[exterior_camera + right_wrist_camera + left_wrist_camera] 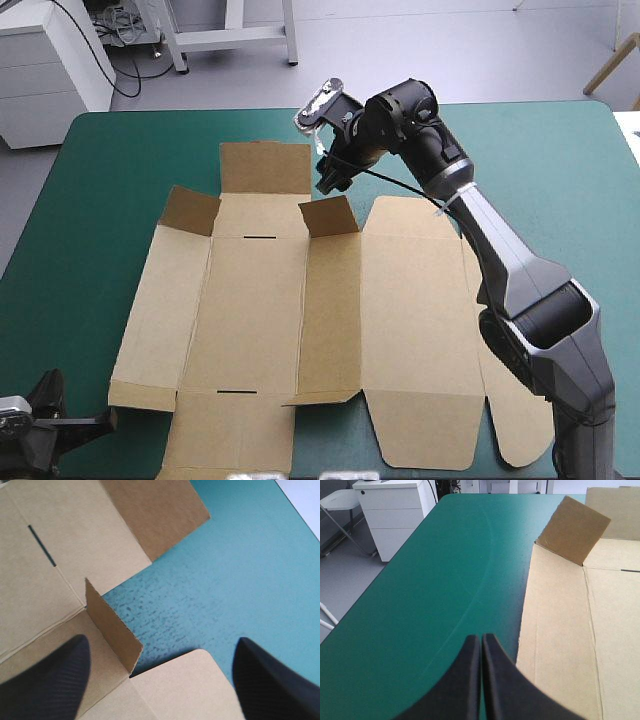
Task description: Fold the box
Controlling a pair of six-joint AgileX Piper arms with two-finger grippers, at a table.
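Teal-green cover (240, 570): right fingers (50, 680) wide above box (50, 545), left fingers (467, 680) together.

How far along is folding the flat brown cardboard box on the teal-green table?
Done: two small corner flaps stand raised on the brown cardboard box. In hand: the open right gripper hovers over one; the left gripper rests shut. Remaining: all walls lie flat.

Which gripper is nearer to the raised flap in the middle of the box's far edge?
Right. The right gripper, open, hovers over that flap; the left gripper, shut, sits off the box at its near-left corner.
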